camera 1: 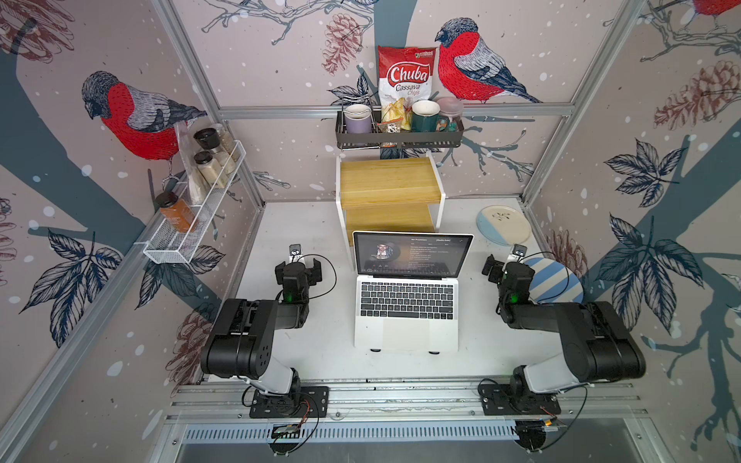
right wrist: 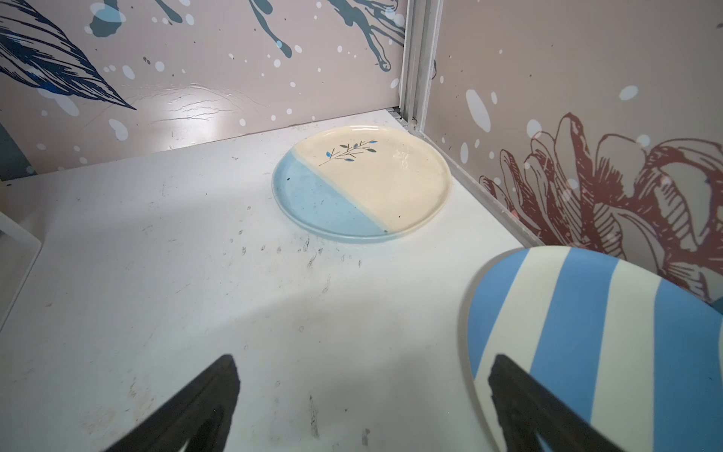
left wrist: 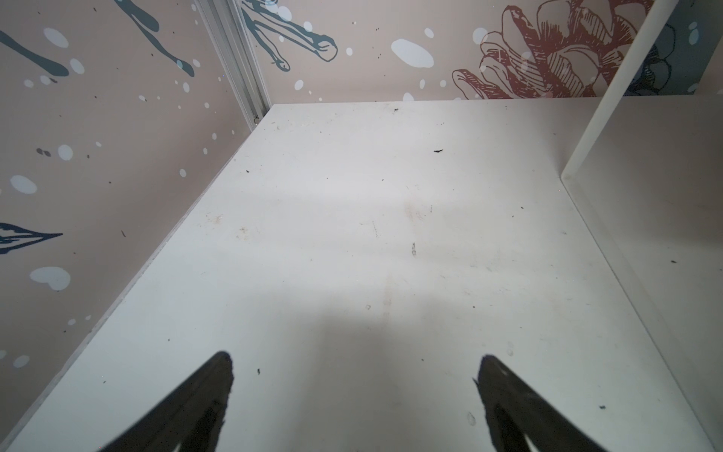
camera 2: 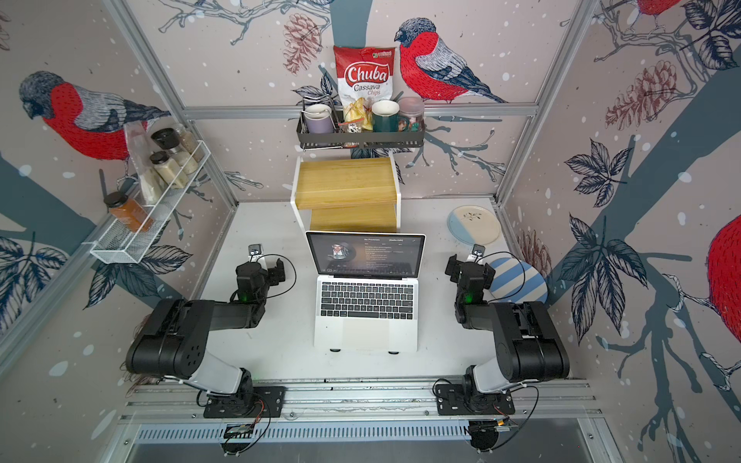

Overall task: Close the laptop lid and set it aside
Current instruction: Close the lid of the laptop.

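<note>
Sitting open between the left hand (left wrist: 354, 375) and right hand (right wrist: 362, 375), both spread and empty, the laptop (camera 1: 406, 308) looks stiff, slick, fragile: press the lid (camera 1: 413, 253) near its top edge, then grasp both base sides.

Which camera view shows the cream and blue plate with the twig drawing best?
The right wrist view: the cream and blue plate lies whole and large there, its twig drawing clear. Both top views show it whole but small, in a far corner. The left wrist view misses it.

laptop (camera 1: 407, 292): matt silver metal | plate (right wrist: 360, 184): glossy ceramic | shelf (camera 1: 387, 180): wood
</note>
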Controlling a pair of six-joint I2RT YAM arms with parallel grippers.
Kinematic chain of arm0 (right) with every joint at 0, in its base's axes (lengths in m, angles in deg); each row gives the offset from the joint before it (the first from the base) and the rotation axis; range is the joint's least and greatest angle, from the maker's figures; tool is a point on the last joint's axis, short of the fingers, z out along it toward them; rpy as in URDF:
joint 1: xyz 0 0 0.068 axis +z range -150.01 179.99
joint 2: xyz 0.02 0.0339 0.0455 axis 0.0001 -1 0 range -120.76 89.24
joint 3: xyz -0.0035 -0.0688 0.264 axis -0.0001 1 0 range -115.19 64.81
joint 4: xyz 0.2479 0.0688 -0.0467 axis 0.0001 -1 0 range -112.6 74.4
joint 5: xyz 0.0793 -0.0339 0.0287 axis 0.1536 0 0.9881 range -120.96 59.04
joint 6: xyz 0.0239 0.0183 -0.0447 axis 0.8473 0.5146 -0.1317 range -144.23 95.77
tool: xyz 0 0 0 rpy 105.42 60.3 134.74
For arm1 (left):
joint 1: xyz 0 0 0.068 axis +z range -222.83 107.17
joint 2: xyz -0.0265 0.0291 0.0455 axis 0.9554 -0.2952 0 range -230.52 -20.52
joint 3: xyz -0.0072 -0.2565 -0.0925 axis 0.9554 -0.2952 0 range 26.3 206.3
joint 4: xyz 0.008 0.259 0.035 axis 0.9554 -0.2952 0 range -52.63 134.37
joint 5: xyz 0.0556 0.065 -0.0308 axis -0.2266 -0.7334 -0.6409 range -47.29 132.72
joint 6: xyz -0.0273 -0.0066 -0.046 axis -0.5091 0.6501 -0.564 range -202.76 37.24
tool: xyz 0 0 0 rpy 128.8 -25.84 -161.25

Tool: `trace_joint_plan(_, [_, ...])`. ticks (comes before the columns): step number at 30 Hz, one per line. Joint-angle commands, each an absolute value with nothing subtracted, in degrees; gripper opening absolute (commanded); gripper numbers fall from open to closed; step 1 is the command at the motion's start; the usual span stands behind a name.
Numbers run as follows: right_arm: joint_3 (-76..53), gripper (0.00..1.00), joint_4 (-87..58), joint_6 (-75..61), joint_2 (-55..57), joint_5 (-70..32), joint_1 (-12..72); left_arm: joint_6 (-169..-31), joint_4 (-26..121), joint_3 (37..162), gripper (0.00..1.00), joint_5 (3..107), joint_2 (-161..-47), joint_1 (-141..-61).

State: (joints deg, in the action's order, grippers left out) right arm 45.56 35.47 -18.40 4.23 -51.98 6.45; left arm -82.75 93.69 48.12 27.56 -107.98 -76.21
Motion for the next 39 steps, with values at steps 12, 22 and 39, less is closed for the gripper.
trace_joint_plan(12, [30.15,1.00,-33.67,12.41,35.46,-51.98,-0.90,-117.72,63.99,45.40,0.96,26.42,-68.08,-75.92])
trace_joint_plan(22, [21.18,1.00,-49.73,15.09,48.52,-31.16,-2.46,-127.44,40.84,50.11,0.88,47.74,-58.64,-76.03])
trace_joint_plan(39, [-20.72,0.75,-66.53,10.84,28.71,-52.98,42.33,-123.54,27.42,41.79,0.87,50.50,-39.81,-85.93])
